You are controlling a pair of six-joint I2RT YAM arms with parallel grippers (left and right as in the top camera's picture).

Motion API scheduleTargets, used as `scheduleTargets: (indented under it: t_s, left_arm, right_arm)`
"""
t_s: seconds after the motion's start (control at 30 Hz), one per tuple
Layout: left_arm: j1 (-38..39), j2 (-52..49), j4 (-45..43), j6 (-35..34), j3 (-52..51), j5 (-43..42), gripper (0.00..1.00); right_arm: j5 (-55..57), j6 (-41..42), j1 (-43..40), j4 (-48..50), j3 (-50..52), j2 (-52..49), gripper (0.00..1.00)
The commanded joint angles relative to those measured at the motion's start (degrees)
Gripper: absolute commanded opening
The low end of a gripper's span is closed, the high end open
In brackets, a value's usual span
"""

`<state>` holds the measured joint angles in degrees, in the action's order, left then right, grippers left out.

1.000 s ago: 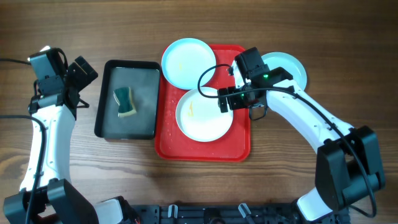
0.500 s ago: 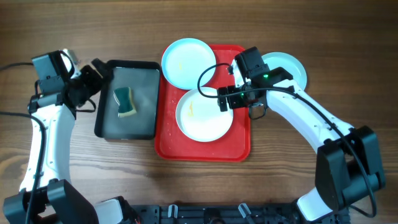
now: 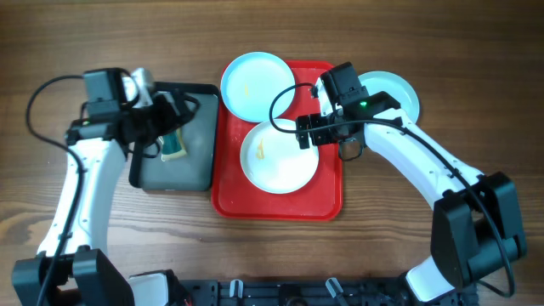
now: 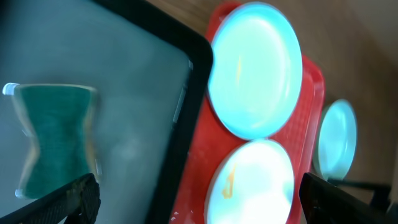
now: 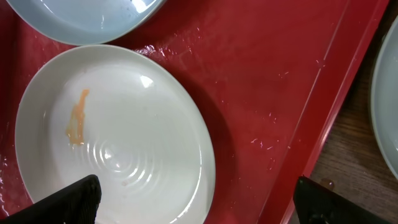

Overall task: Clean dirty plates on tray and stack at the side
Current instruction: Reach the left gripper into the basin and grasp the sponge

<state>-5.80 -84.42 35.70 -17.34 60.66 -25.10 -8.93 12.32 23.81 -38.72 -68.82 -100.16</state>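
The red tray [image 3: 276,204] lies in the middle of the wooden tabletop [image 3: 476,51], and everything else is placed around it. A white plate [image 3: 279,157] sits flat inside the tray, near its middle, with a short orange smear [image 5: 76,121] on its left half. A pale blue plate [image 3: 257,87] rests at the tray's far left corner, partly over the rim and overlapping the white plate's far edge; it has a faint yellowish streak [image 4: 238,68]. A second pale blue plate [image 3: 404,93] lies off the tray, on the tabletop just beyond the far right corner, partly hidden by the right arm. Just left of the tray is a dark pan [image 3: 174,170] holding a green sponge [image 4: 56,146]. The left hand [image 3: 170,126] hangs over the far half of that pan, above the sponge, its fingers [image 4: 68,202] spread wide with nothing between them; it does not touch the sponge. The right hand [image 3: 304,134] is above the tray's right side, at the white plate's right edge, its fingers [image 5: 68,199] also spread fully apart and gripping nothing.
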Motion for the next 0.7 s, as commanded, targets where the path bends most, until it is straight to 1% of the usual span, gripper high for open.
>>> scheduleTargets:
  t_s: [0.0, 0.1, 0.3, 0.43, 0.5, 0.53, 0.57, 0.6, 0.67]
  left_arm:
    - [6.5, -0.1, -0.1, 1.9, 0.3, 7.9, 1.00]
    - [10.9, -0.6, -0.1, 1.9, 0.3, 10.3, 1.00]
    - [18.3, -2.6, -0.4, 1.9, 0.3, 10.4, 1.00]
    - [19.9, -2.6, 0.4, 1.9, 0.3, 10.6, 1.00]
    - [19.9, -2.6, 1.0, 1.9, 0.3, 12.4, 1.00]
    - [19.9, -2.6, 1.1, 1.9, 0.3, 13.4, 0.95]
    - [19.9, -2.6, 1.3, 1.9, 0.3, 14.8, 0.93]
    - [19.9, -2.6, 1.4, 1.9, 0.3, 16.3, 0.85]
    - [19.9, -2.6, 1.7, 1.5, 0.3, 17.9, 0.82]
  right_arm:
    - [0.3, 0.3, -0.2, 0.1, -1.0, 1.5, 1.00]
    - [0.3, 0.3, -0.2, 0.2, -1.0, 1.5, 1.00]
    - [0.3, 0.3, -0.2, 0.2, -1.0, 1.5, 1.00]
    - [-0.2, 0.3, -0.2, 0.1, -1.0, 1.5, 1.00]
    - [-0.1, 0.3, -0.2, 0.0, -1.0, 1.5, 0.99]
    - [-0.1, 0.3, -0.2, -0.2, -1.0, 1.5, 0.99]
    - [-0.1, 0.3, -0.2, -0.6, -1.0, 1.5, 1.00]
    - [-0.1, 0.3, -0.2, -0.8, -1.0, 1.5, 0.99]
    - [-0.1, 0.1, -0.2, -0.9, -1.0, 1.5, 0.99]
